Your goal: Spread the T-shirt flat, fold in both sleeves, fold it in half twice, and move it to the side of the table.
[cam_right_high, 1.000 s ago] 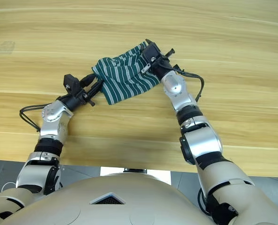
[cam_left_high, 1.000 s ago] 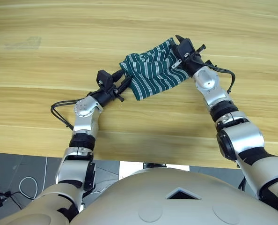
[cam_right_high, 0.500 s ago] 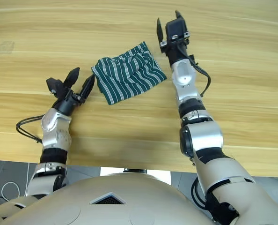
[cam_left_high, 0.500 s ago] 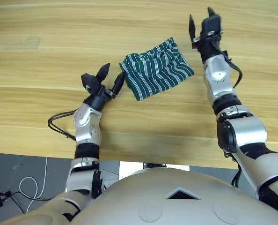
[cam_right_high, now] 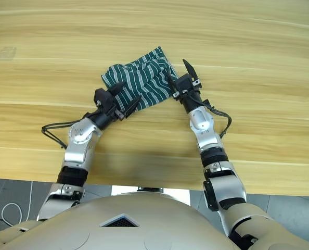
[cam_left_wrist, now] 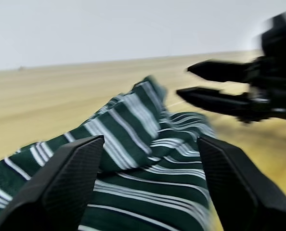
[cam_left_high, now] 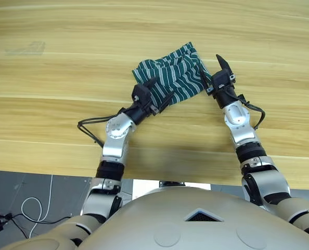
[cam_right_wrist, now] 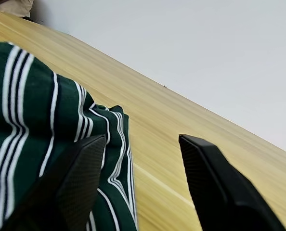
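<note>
The T-shirt, dark green with white stripes, lies folded into a small bundle on the wooden table. My left gripper is open at the bundle's near left corner, both fingers over the cloth. In the left wrist view the shirt sits between the two spread fingers. My right gripper is open at the bundle's right edge. The right wrist view shows the striped cloth beside and partly behind one finger. Neither gripper holds the fabric.
The table's near edge runs beneath the arms, with cables on the floor below at the left. Bare wood surrounds the shirt on all sides. A faint pale mark shows at far left.
Half a second ago both open grippers stood away from the shirt, the right one raised beyond it. Both have since come in to the bundle's near edges. The shirt has stayed in place.
</note>
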Available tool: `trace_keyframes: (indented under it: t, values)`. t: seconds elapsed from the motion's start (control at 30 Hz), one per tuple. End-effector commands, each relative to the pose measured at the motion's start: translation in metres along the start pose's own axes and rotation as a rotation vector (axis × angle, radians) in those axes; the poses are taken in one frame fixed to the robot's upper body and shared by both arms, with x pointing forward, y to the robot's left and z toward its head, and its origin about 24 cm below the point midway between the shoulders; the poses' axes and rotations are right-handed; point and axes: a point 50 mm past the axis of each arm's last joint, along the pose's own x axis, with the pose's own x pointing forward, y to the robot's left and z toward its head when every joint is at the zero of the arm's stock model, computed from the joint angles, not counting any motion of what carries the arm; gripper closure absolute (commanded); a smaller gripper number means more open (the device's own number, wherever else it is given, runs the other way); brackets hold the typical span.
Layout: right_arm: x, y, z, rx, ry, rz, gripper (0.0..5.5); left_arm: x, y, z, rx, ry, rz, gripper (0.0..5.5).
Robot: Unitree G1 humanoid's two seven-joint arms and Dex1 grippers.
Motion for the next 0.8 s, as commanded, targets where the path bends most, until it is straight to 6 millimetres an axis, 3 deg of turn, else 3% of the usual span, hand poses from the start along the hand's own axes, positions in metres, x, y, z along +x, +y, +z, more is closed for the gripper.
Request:
trace_keyframes:
  t: [0.03,0.3,0.43,0.63,0.8]
  values:
    - [0.007,0.012,0.018,-0.028,-0.073,0.070,2.69,0.010,0.009,-0.012,-0.072,0.109,0.107,1.92]
    - [-0.015,0.031,0.044,-0.027,-0.147,0.226,2.69,0.020,0.005,-0.025,-0.103,0.187,0.179,1.92]
    - [-0.003,0.030,0.035,-0.040,-0.082,0.219,2.69,0.025,-0.002,-0.009,-0.092,0.053,0.151,1.92]
    - [0.020,0.018,0.028,-0.023,-0.032,0.156,2.69,0.011,-0.024,0.000,-0.064,-0.063,0.025,1.92]
    - [0.021,0.017,0.024,-0.010,-0.013,0.132,2.69,-0.002,-0.042,-0.034,-0.185,0.110,0.079,1.92]
